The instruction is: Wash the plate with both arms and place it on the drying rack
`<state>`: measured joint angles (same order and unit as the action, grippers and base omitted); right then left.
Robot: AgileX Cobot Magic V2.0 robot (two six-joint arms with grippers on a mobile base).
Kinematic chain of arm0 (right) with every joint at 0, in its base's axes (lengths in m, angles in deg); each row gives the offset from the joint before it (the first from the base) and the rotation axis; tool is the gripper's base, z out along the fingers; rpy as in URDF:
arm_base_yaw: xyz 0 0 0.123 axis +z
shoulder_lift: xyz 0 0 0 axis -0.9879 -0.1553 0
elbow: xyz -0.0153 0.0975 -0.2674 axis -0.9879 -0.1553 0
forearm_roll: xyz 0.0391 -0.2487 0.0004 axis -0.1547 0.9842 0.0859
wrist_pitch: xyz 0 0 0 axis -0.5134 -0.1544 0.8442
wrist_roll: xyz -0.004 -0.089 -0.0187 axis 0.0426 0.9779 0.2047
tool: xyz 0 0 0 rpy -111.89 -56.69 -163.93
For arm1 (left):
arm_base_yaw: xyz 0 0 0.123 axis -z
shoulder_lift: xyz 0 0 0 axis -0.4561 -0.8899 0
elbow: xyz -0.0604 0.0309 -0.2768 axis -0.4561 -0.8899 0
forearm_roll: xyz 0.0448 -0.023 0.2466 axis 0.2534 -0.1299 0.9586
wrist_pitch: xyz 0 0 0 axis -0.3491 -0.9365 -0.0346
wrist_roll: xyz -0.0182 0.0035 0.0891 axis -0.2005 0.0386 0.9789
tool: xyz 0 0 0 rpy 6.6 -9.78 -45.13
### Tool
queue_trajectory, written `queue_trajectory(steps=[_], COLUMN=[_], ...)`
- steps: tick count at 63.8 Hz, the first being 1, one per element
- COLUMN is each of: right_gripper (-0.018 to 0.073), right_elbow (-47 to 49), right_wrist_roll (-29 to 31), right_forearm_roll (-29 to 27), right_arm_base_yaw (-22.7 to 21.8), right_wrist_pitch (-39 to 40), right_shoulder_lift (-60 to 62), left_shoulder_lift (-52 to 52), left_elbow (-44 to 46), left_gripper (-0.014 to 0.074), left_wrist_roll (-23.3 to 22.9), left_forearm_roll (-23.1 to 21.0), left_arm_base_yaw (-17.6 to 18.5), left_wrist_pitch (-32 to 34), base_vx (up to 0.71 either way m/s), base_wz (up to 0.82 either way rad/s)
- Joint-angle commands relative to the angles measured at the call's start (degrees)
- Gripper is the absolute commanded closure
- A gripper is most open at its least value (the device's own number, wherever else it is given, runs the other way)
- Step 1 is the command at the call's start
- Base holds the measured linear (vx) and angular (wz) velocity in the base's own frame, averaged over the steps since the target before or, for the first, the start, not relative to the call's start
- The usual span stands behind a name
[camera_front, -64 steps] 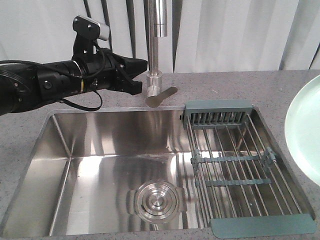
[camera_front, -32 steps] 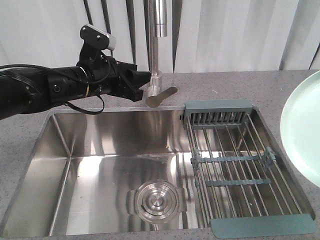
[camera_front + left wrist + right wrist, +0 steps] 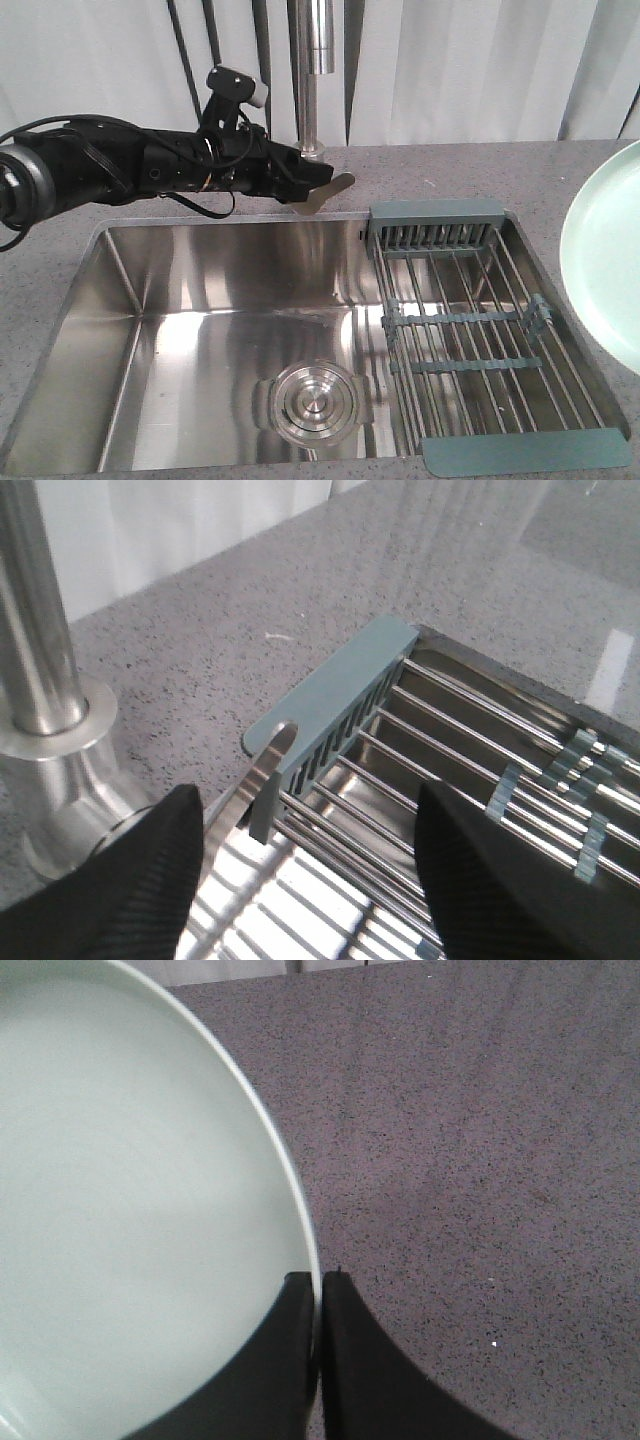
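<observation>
The left gripper (image 3: 303,180) has slid forward, and its spread fingers now straddle the tap lever (image 3: 258,780), so water looks next. The right gripper (image 3: 320,1285) pinches the rim of the plate (image 3: 130,1210), which fans out beyond its fingertips.

A kitchen: steel sink (image 3: 200,300), tall tap (image 3: 318,40), speckled grey countertop (image 3: 450,170); drying rack (image 3: 470,319) across it
</observation>
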<state>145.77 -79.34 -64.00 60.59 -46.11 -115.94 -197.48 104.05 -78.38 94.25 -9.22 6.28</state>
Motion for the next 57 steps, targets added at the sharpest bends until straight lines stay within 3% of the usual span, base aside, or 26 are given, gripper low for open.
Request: queue_trajectory(steps=[1,22,57], right_gripper=[0.0563,0.0563,0.0563], right_elbow=[1.5,1.5,1.5], right_wrist_roll=[0.5,0.5,0.5], right_forearm_roll=[-0.5,-0.7,-0.7], right_arm_base_yaw=[-0.2,-0.2,-0.2], right_wrist_pitch=[4.3,4.3,4.1], right_shoulder_lift=[-0.1,-0.1,-0.1], left_shoulder_lift=[1.6,-4.2,-8.1], left_elbow=[4.1,14.2,15.7], left_gripper=[0.0164,0.0164,0.0164], left_wrist_roll=[-2.9,-4.6,-5.9], left_forearm_roll=[2.2,2.2,2.1], left_arm_base_yaw=[0.7,2.3,4.1], left_wrist_pitch=[2.6,4.6,-1.3], base_vx=[0.0,0.0,0.0], base_wz=[0.0,0.0,0.0])
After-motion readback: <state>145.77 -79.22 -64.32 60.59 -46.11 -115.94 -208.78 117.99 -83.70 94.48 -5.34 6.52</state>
